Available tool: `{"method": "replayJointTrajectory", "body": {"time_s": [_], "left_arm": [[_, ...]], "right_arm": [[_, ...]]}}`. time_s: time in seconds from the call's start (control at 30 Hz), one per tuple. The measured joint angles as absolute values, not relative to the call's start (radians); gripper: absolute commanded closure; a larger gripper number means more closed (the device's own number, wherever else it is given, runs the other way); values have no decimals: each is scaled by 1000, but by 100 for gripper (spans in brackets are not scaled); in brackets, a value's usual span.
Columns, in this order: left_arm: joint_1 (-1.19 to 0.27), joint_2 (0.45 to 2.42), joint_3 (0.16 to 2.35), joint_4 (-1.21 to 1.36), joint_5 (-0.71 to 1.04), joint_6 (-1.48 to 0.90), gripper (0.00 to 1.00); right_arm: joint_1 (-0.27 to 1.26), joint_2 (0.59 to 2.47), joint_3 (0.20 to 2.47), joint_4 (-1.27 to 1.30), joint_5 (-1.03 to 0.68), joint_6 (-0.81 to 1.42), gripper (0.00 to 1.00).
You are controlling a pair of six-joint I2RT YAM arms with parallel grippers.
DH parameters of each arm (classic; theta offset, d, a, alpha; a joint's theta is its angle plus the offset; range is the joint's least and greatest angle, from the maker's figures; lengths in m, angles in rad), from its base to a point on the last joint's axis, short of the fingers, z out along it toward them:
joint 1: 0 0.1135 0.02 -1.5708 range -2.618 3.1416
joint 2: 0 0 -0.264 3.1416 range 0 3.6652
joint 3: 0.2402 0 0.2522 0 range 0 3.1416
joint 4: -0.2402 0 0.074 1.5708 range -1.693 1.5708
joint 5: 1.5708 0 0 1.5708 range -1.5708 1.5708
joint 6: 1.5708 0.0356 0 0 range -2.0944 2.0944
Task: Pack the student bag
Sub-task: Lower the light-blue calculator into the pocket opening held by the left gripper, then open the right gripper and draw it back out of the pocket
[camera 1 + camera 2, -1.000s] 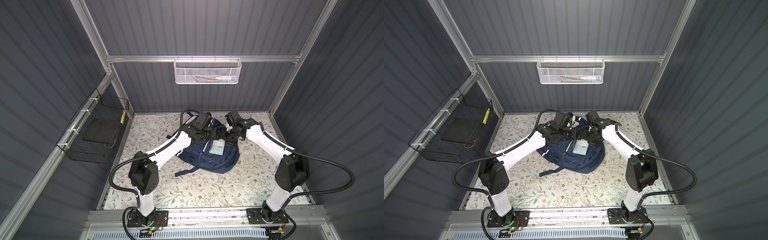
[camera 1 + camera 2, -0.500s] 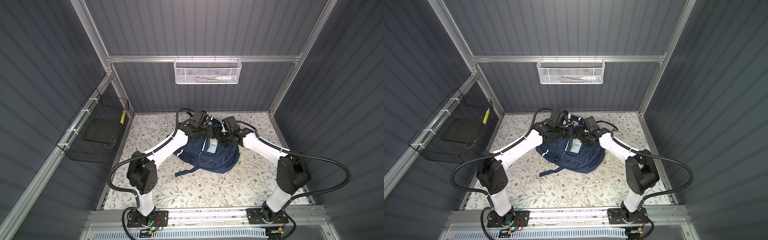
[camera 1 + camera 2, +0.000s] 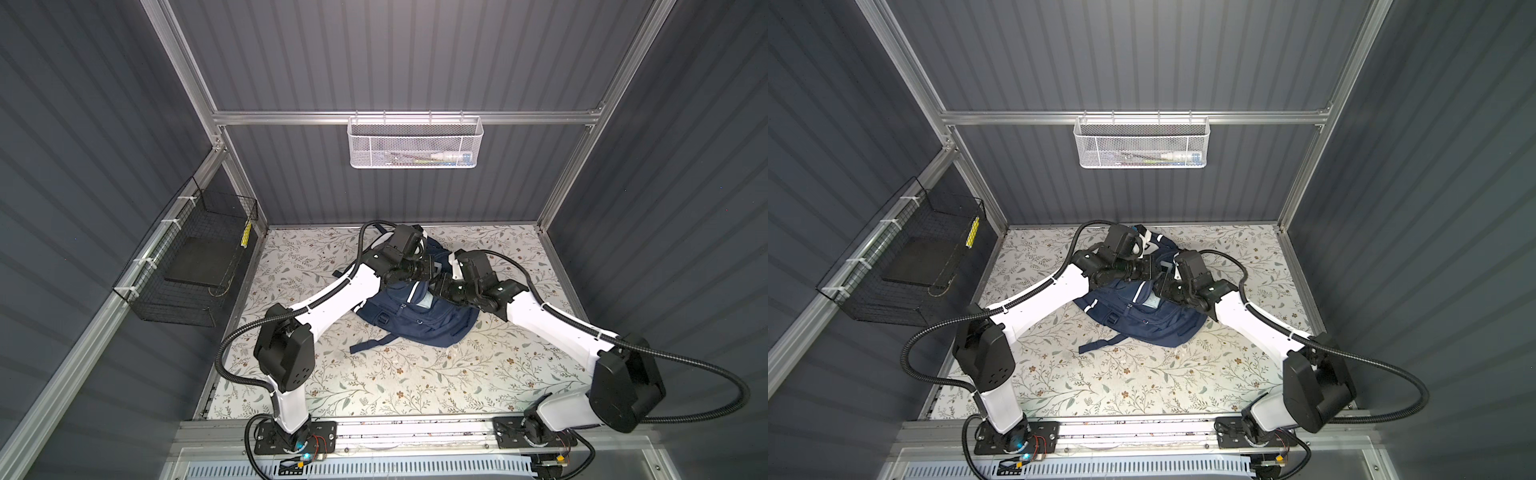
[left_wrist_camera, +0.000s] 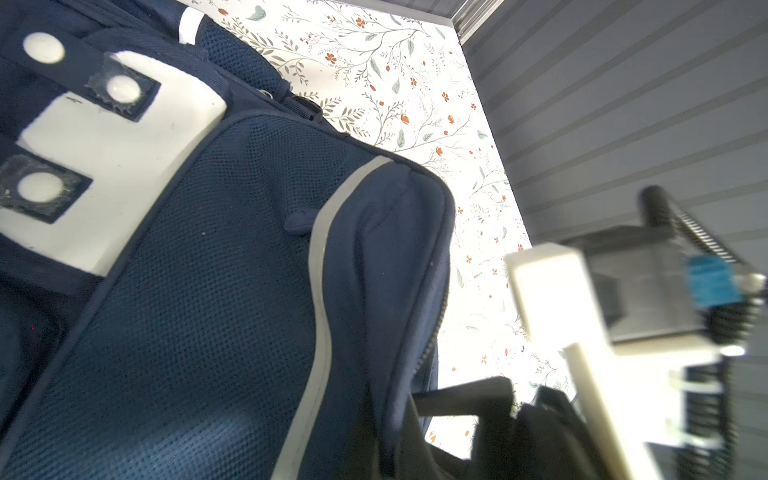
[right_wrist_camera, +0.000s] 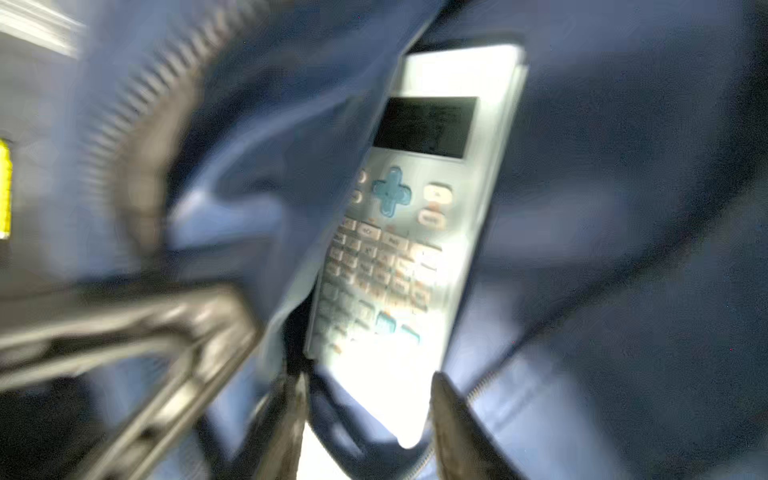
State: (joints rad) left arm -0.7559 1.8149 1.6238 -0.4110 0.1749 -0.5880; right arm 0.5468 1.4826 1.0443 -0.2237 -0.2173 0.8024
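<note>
Calculator [image 5: 415, 232] now half inside student bag [image 3: 419, 326], right tool [image 5: 365, 395] moved closer

Both my arms look alike: the left arm [image 3: 332, 301] and right arm [image 3: 552, 328] wear smooth white shells between chunky black joint housings [image 3: 284, 357]. A ribbed black cable [image 3: 226, 338] loops out beside each elbow, pinned to the shell with a white tie [image 3: 306, 308]. Each arm stands on a black base plate [image 3: 266, 434] with small screws. I see thin red wires [image 3: 318, 441] and a blue light [image 3: 300, 445] at the left one. My right hand [image 5: 368, 407] has two dark fingers, blurred.
</note>
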Motion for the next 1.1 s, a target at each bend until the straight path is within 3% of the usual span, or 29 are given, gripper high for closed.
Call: {"method": "replayJointTrajectory", "body": {"time_s": [0.17, 0.47, 0.8, 1.1], "left_arm": [[-756, 1815, 1624, -410, 176, -588, 100], [-756, 1815, 1612, -391, 182, -608, 100], [-754, 1818, 1592, -353, 214, -624, 100], [-756, 1818, 1587, -350, 213, -626, 100]], "right_arm": [[547, 1586, 1048, -173, -236, 810, 86], [559, 1573, 1016, -54, -266, 794, 79], [559, 1304, 888, -120, -210, 762, 84], [558, 1563, 945, -96, -233, 750, 85]]}}
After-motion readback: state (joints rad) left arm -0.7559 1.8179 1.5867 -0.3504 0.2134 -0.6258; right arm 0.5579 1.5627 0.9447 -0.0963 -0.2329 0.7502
